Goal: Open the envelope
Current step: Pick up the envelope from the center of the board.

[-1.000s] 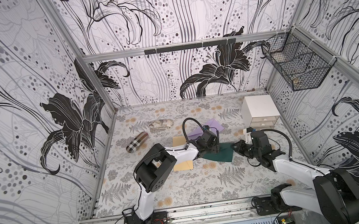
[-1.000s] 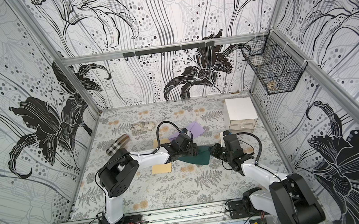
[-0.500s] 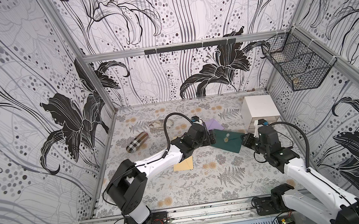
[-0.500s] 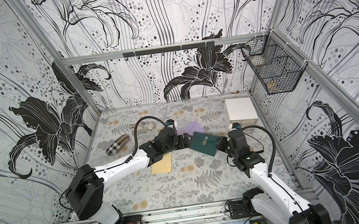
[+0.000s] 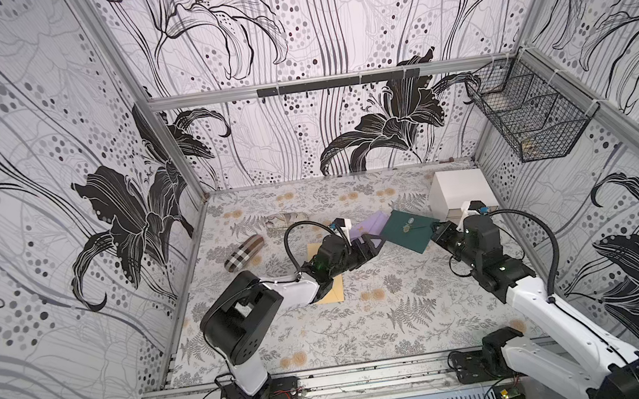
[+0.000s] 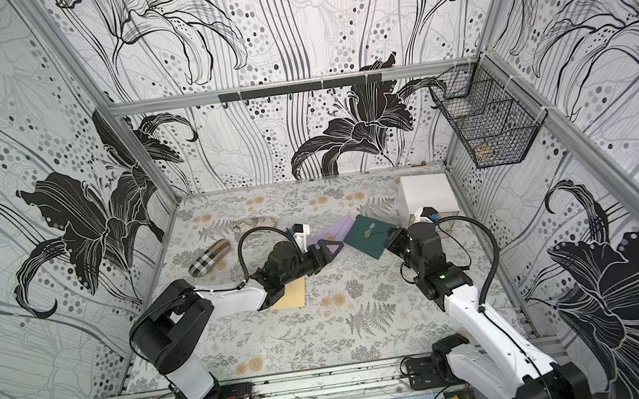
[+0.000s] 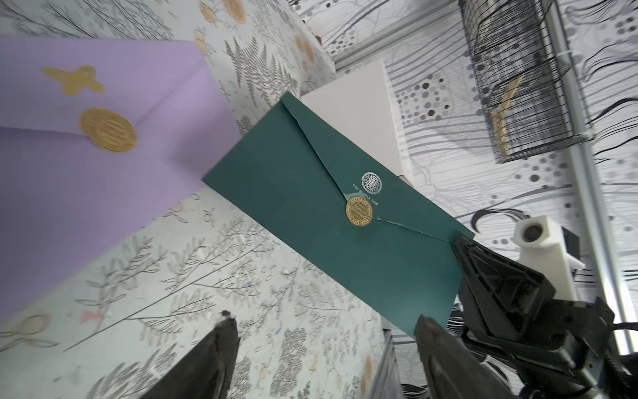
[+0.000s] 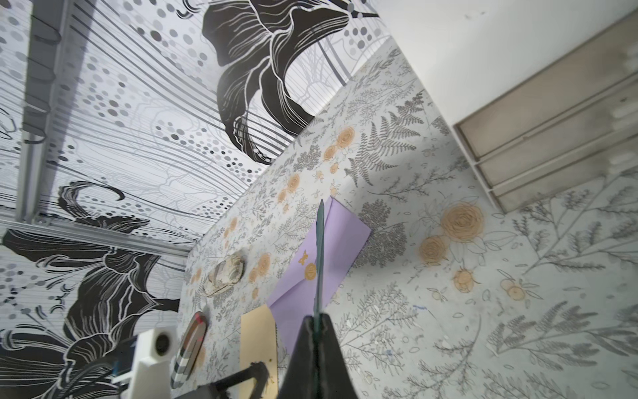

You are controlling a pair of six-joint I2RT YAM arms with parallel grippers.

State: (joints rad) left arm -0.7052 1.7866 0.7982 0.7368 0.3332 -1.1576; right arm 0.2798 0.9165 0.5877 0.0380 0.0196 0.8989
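Left wrist view gives you the clearest look: the envelope (image 7: 310, 214), dark green, hangs clear of the bench (image 7: 172, 276), and the right tool (image 7: 457, 243) is pressed together on its short edge, right where the flap's fold ends. The flap faces this camera, shut under a gold seal (image 7: 359, 213). In both top views the envelope sits right of centre of the frame, tilted up between the two arms and just beside the white box (image 5: 460, 189). That pose looks deliberate: lifted and turned, the flap is presented to the other arm instead of lying flat on the bench. Your left tool (image 7: 324, 331) is spread wide and empty, just beside a free corner; whether it touches the paper you cannot tell. Right wrist view shows the envelope edge-on, so the pinch is narrow and at one end; expect the paper to swing if the flap is tugged hard. A purple envelope (image 7: 86, 138) lies flat on the bench nearby.
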